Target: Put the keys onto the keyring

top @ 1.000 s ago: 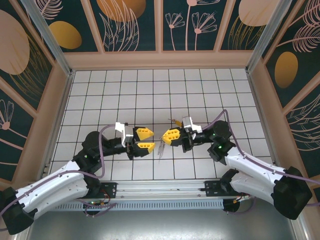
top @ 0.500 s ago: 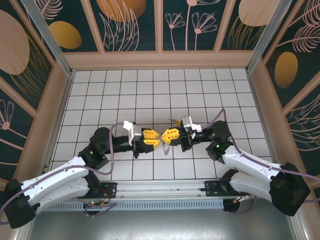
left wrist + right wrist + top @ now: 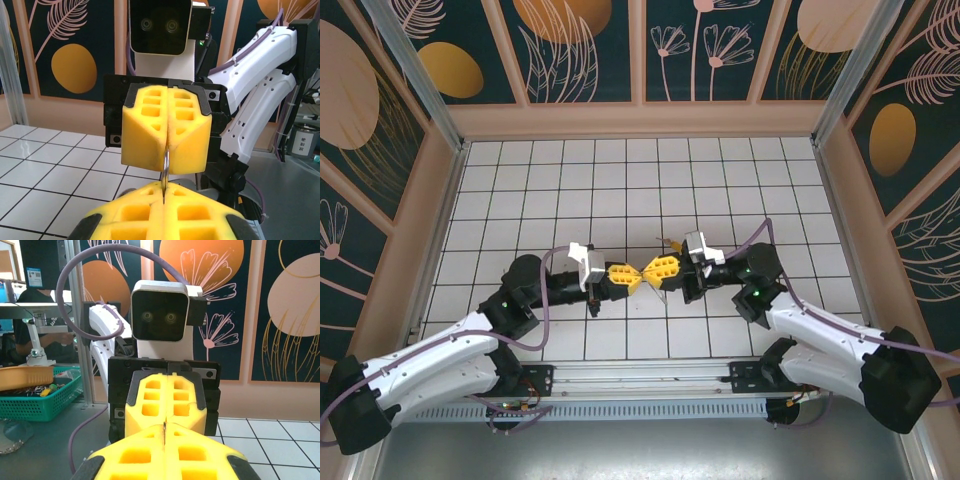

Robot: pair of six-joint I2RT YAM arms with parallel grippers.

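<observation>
Two pairs of jaws — left, right — both clamped on one keyring [image 3: 165,162].

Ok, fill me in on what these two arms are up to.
The two arms meet tip to tip above the middle of the tiled table. The left end effector and the right end effector are both shut, each pinching the same thin metal ring, which spans the small gap between them. Whether any key is threaded on it is too small to tell.
</observation>
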